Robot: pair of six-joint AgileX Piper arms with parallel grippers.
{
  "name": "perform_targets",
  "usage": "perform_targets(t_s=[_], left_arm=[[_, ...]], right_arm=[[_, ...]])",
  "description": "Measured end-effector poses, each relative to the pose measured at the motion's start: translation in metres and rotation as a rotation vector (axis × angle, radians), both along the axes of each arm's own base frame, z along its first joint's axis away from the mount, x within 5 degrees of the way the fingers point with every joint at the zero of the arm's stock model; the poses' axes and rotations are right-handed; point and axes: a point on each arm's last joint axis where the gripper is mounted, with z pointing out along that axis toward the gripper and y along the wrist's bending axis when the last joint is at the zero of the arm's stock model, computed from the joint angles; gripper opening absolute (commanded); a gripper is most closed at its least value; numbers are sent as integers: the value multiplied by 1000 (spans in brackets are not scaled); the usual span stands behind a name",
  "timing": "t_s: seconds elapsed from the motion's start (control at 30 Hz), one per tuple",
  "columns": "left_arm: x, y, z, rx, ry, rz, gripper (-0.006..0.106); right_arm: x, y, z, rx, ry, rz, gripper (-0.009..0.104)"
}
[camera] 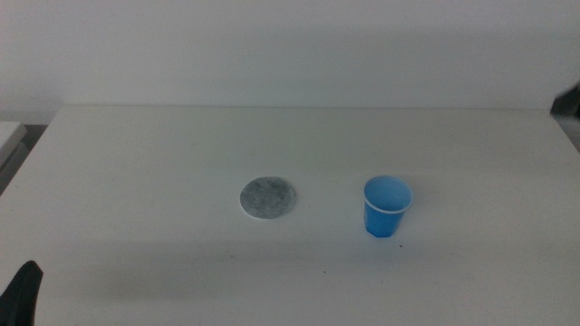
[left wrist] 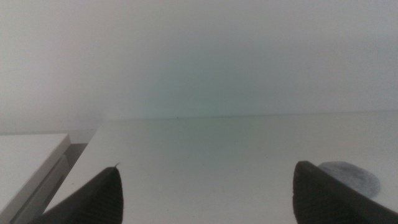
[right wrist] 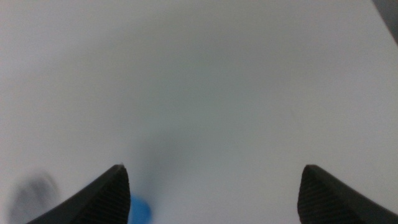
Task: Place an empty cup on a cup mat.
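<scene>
A small blue cup with a thin white rim stands upright and empty on the white table, right of centre. The round mottled grey cup mat lies flat a short way to its left, apart from it. My left gripper is open and empty; its tip shows at the middle view's bottom left corner, and the mat's edge peeks beside one jaw. My right gripper is open and empty above the table, its tip at the middle view's right edge. A bit of the cup and the blurred mat show in its view.
The white table runs back to a pale wall. A white ledge sits beyond the table's left edge. My right gripper's tip shows at the far right edge.
</scene>
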Motion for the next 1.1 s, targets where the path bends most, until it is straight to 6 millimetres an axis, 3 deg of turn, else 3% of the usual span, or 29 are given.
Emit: perform_targets(t_s=[0.17,0.33,0.57,0.8,1.07,1.1], left_arm=[[0,0,0,0,0,0,94],[0,0,0,0,0,0,94],[0,0,0,0,0,0,94],[0,0,0,0,0,0,94],[0,0,0,0,0,0,94],[0,0,0,0,0,0,94]], right_arm=[[6,2,13,49,-119,-17,88],[12,6,19,62,-111,38,88],[56,18,20,84,44,130,88],[98,62,-10,42,241,290,88],[115,103,-68,19,452,394,88],[119,109,-82,17,493,400,88]])
